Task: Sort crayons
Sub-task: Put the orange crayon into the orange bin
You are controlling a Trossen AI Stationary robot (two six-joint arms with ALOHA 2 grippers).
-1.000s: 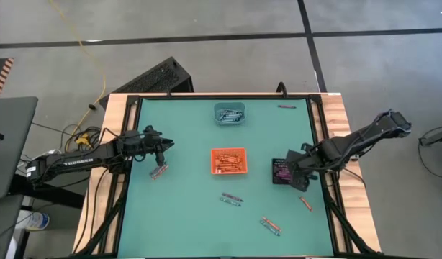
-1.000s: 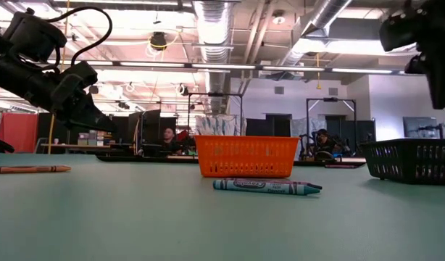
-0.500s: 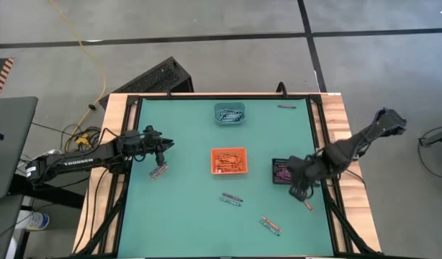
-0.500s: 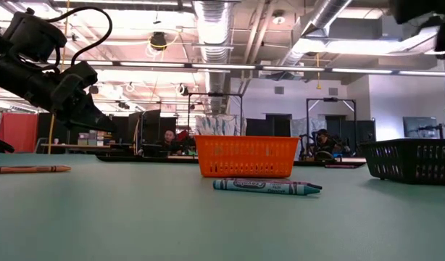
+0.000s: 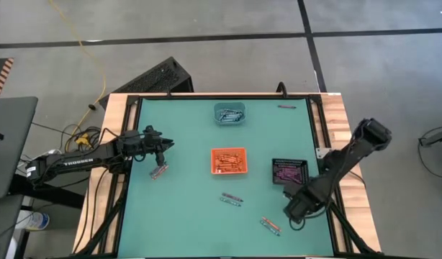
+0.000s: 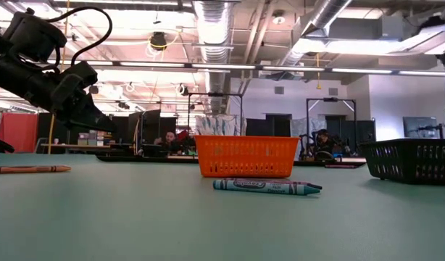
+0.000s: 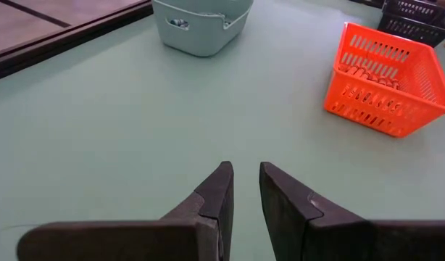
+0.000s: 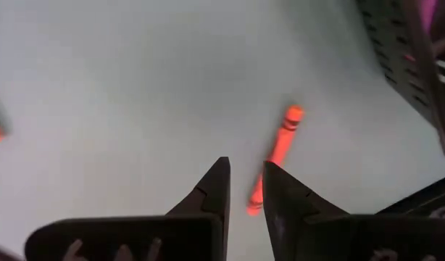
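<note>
Hovering low over the near right part of the green table (image 5: pixel 185 216), the right gripper (image 5: pixel 294 208) has its 2 fingers (image 8: pixel 211 190) a narrow gap apart with nothing between them. An orange crayon (image 8: pixel 275 156) lies on the mat just ahead of those fingertips, beside the black tray (image 5: pixel 289 172), which holds purple-pink crayons. The left gripper (image 5: pixel 160 150) waits above the left side of the table, its fingers (image 7: pixel 217 193) likewise slightly parted and empty, with 2 loose crayons (image 5: pixel 158 171) just near of it on the mat.

The orange tray (image 5: pixel 227 160) sits at the table's centre with orange-red crayons inside. The teal tray (image 5: pixel 229 114) stands at the far edge holding blue-grey ones. 2 crayons (image 5: pixel 231 198) lie side by side near of the orange tray, and another pair (image 5: pixel 270 226) lies further to the near right, close to the right gripper. 1 more crayon (image 5: pixel 286 107) rests alone at the far right edge.
</note>
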